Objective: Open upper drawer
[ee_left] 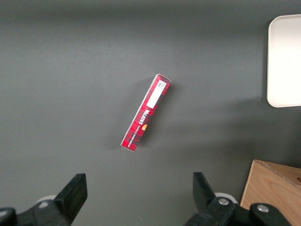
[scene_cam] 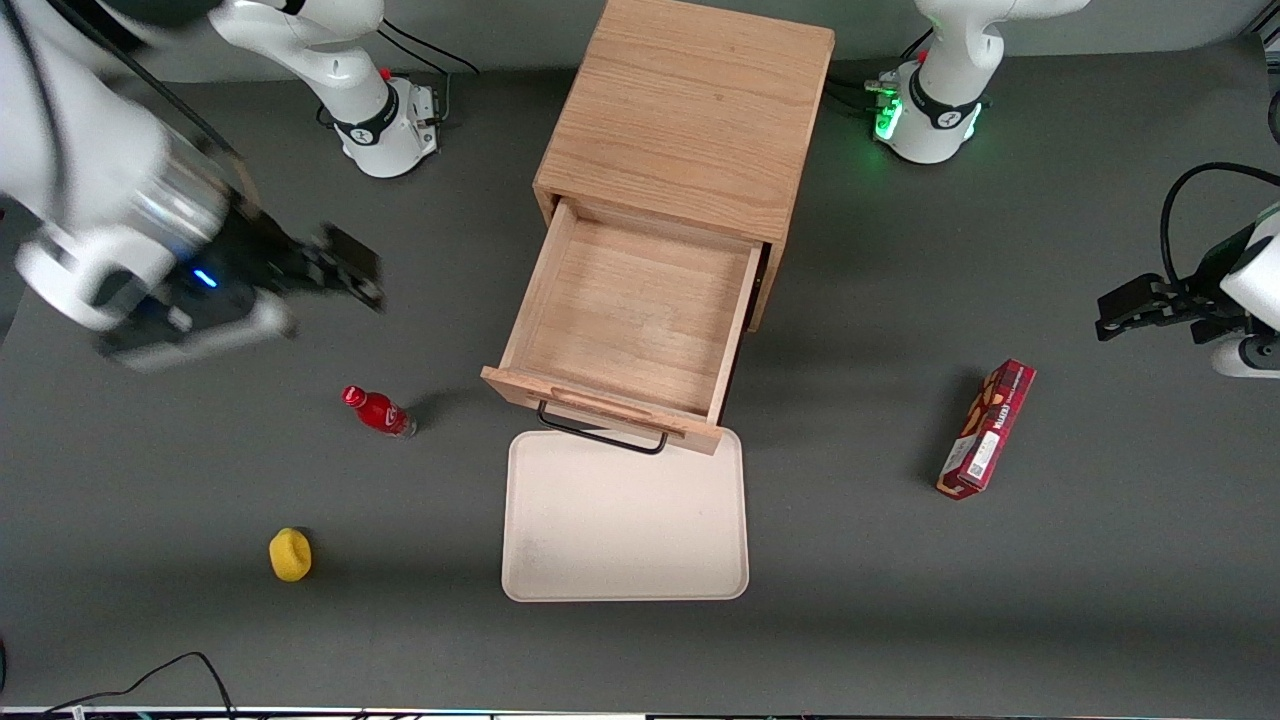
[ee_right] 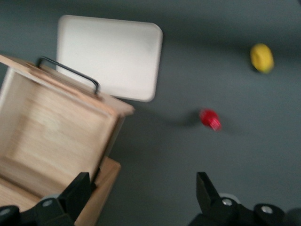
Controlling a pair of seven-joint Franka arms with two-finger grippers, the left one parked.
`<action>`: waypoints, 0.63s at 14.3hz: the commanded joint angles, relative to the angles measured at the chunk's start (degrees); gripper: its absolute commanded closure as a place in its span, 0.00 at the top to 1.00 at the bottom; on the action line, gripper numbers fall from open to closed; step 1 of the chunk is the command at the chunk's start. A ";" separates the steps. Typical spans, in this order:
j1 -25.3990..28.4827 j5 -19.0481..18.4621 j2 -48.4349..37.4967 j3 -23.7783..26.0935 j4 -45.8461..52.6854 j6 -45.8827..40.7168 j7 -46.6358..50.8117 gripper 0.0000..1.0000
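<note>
Front view has my pincer (scene_cam: 345, 265) hanging in the air toward the working arm's end of the table, well apart from the cabinet (scene_cam: 690, 110) and holding nothing. My wrist view shows the two fingers (ee_right: 77, 190) spread wide, with bare table between them.

The upper drawer (scene_cam: 625, 325) lies sideways from me, toward the middle of the table. It is pulled well out of the cabinet and its wooden floor is bare. Its long front runs across my line of approach, and the black handle (scene_cam: 600, 432) sits on the face nearest the front camera, hanging over the edge of the white tray (scene_cam: 625, 520). Of the two arms, mine looks the nearer one to that handle.

I'd judge the task as good as done — the drawer stands open and I am clear of it. Any further pull would mean swinging in toward the handle from the side.

Below me stands a small red bottle (scene_cam: 378, 411), between my pincer and the tray, and a yellow lump (scene_cam: 290, 554) lies nearer the front camera. A red box (scene_cam: 987, 430) lies toward the parked arm's end. The table (scene_cam: 900, 600) is flat dark grey — plenty of room around the cabinet.
</note>
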 commanded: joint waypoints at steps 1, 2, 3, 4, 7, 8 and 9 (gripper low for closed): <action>-0.58 1.19 -12.69 -4.14 -14.77 -2.64 4.94 1.00; -0.58 1.19 -17.08 -6.50 -21.71 -1.86 5.92 1.00; -0.58 0.75 -21.48 -8.27 -28.56 0.32 5.84 1.00; -0.58 0.66 -26.04 -10.63 -35.59 3.83 5.67 1.00; -0.50 0.40 -32.42 -17.14 -45.16 9.66 4.09 1.00; -0.50 0.40 -32.16 -18.47 -44.37 9.58 3.47 1.00; -0.50 0.40 -31.81 -18.74 -43.76 9.57 3.47 1.00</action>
